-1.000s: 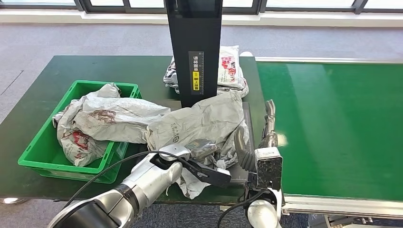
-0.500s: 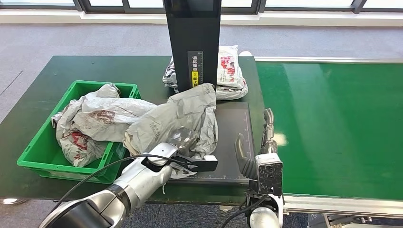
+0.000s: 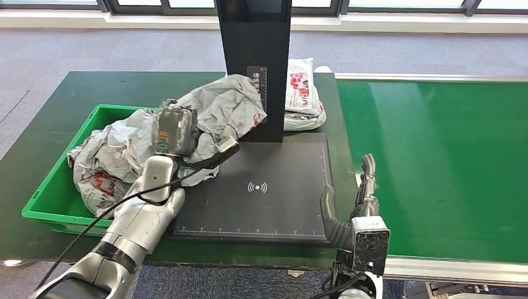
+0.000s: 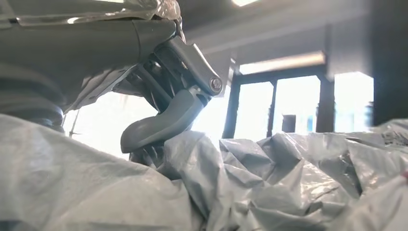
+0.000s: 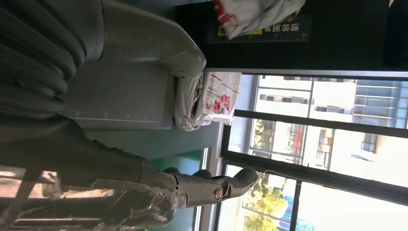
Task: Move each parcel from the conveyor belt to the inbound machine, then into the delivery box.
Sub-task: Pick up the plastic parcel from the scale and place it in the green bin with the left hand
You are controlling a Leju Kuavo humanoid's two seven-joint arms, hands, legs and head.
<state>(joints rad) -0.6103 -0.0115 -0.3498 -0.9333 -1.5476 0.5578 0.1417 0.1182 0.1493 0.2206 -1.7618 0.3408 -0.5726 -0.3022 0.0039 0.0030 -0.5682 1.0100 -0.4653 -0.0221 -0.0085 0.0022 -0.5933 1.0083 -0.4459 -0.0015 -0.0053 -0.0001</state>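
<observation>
My left hand is clamped on a crumpled grey parcel, lifted off the surface; in the left wrist view the thumb presses into the grey plastic. Just beyond and below that hand sits the green delivery box, with other wrinkled parcels heaped in it, touching the held one. On the hand's other side lies the black scanner pad of the inbound machine, its dark upright column behind the parcel. A small stack of parcels rests past the column. My right hand stands at the pad's edge beside the green conveyor belt, fingers spread, holding nothing.
</observation>
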